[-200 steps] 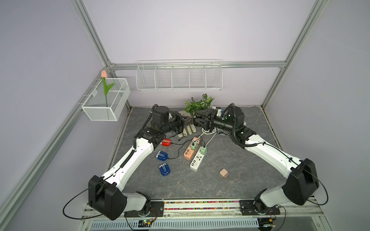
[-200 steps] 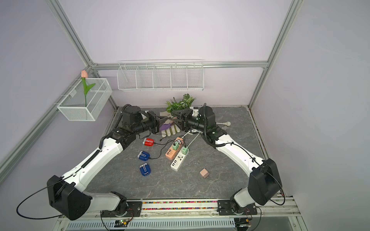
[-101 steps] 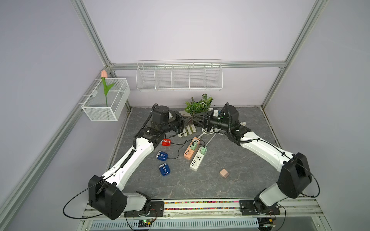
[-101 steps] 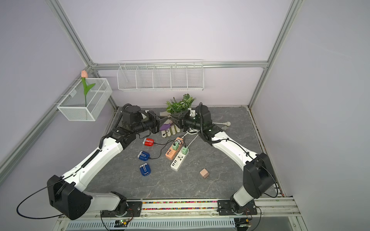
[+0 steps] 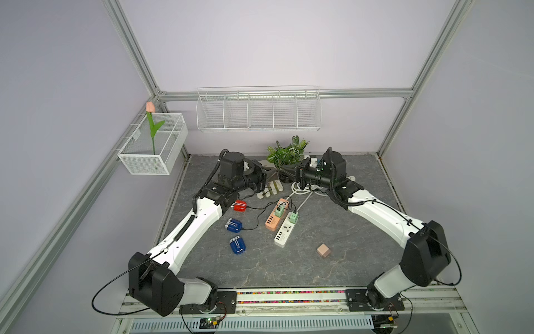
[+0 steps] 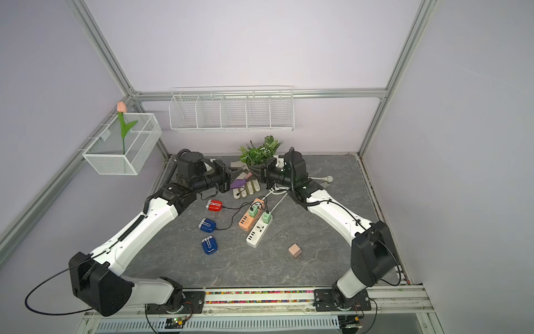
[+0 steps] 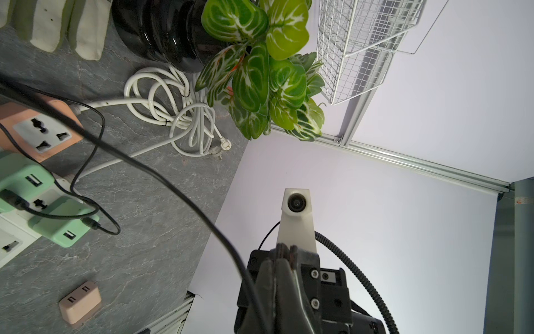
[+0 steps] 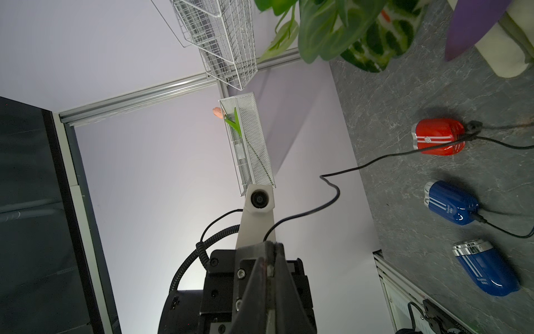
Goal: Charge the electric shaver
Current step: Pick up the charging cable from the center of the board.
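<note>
Three electric shavers lie at the left of the table: a red one [image 5: 239, 206] and a blue one [image 5: 233, 225], each with a black lead, and a second blue one [image 5: 237, 245] with no lead. Green adapters [image 5: 279, 210] sit in the orange power strip [image 5: 273, 221] and the white strip [image 5: 284, 232]. At the back, above a glove, my left gripper [image 5: 274, 173] and right gripper [image 5: 289, 174] meet tip to tip, both shut. A thin black cable [image 8: 332, 199] rises from beside the red shaver [image 8: 437, 136] to the joined tips [image 8: 270, 245]. The pinch itself is hidden.
A potted plant [image 5: 286, 156] stands right behind the grippers. Below them lie a glove [image 5: 273, 188], a purple trowel [image 6: 239, 182] and a coiled white cord [image 7: 179, 110]. A small pink charger block [image 5: 323, 250] sits front right. Wire baskets [image 5: 258, 111] hang on the walls.
My right gripper has moved left up to the left gripper's tips and closed from open to shut. The left arm has held still.
</note>
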Controlling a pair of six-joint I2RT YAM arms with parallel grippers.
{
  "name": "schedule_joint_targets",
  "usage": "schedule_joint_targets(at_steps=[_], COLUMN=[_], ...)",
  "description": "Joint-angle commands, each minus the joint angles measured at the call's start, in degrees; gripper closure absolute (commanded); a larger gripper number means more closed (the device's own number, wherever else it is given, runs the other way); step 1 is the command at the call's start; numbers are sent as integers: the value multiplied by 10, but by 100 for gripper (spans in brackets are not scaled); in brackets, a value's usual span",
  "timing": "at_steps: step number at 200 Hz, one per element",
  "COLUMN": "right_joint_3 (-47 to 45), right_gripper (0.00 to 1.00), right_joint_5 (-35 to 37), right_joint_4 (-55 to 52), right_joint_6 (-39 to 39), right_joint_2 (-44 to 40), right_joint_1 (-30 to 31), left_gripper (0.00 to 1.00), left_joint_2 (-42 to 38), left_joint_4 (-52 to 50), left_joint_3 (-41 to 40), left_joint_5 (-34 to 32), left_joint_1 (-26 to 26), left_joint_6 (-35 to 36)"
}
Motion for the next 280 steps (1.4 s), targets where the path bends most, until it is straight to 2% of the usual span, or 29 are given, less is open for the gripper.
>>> schedule_joint_targets(at_steps=[1, 36, 55, 63, 74, 129, 188, 215, 233, 242, 263, 280], right_joint_3=[2, -5, -9, -12, -14, -22, -25, -25, -27, -28, -27, -28], right_gripper=[92, 93, 93, 93, 93, 93, 93, 93, 93, 93, 93, 93], right_joint_5=[-4, 6, 16, 18, 20, 26, 31, 30, 30, 30, 30, 30], right_joint_4=[17, 28, 27, 27, 28, 30, 42, 43, 44, 47, 50, 50], right_joint_6=[10, 21, 23, 25, 28, 34, 43, 44, 45, 47, 48, 48], right_joint_2=[1, -4, -10, -12, -12, -13, -13, -14, -14, -14, -13, -15], right_joint_1=[-2, 0, 2, 2, 2, 3, 3, 3, 3, 3, 3, 3], left_gripper=[100, 100, 76, 70, 67, 74, 91, 90, 78, 75, 75, 79], left_joint_2=[5, 10, 13, 12, 14, 14, 17, 20, 23, 26, 29, 28], left_joint_4=[-4, -1, 7, 13, 22, 29, 28, 29, 33, 35, 38, 40], left_joint_3=[13, 14, 13, 12, 14, 11, 8, 7, 6, 8, 7, 7], left_joint_5=[11, 16, 17, 14, 12, 5, 10, 13, 17, 20, 24, 22], left_joint_1=[1, 1, 0, -3, -7, -14, -15, -15, -15, -15, -15, -15], left_joint_6=[1, -2, -7, -10, -12, -16, -16, -17, -18, -19, -19, -20])
